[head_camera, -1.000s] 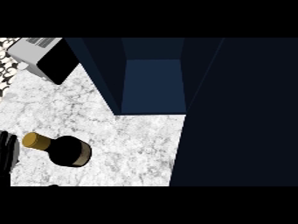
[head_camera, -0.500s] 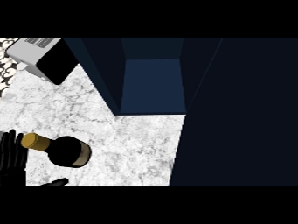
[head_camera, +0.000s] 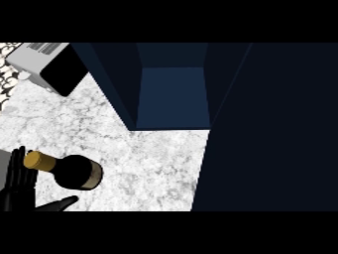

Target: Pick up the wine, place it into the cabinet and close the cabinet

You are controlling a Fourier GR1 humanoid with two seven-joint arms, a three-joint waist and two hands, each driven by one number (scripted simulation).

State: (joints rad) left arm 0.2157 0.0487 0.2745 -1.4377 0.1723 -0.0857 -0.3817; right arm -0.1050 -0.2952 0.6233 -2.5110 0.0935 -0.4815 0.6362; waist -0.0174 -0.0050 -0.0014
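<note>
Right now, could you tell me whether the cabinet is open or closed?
Open. The cabinet shows its blue interior with nothing in front of it, and the wine bottle is outside on the counter, beside the left hand.

**Inspector:** Report the white-and-grey marbled stone table (head_camera: 128,149).

**Assistant:** A dark glass wine bottle with a gold foil top (head_camera: 65,170) stands at its lower left. The black left hand (head_camera: 19,191) is just beside it at the bottom-left edge, fingers straight and pointing up alongside the gold top, thumb spread out to the right beneath the bottle.

**Inspector:** Fixtures?

**Assistant:** A dark navy blue cabinet (head_camera: 173,96) with its interior exposed is at top centre; its open navy door (head_camera: 281,129) fills the right side. A grey boxy appliance with a black front (head_camera: 48,67) sits at upper left.
</note>
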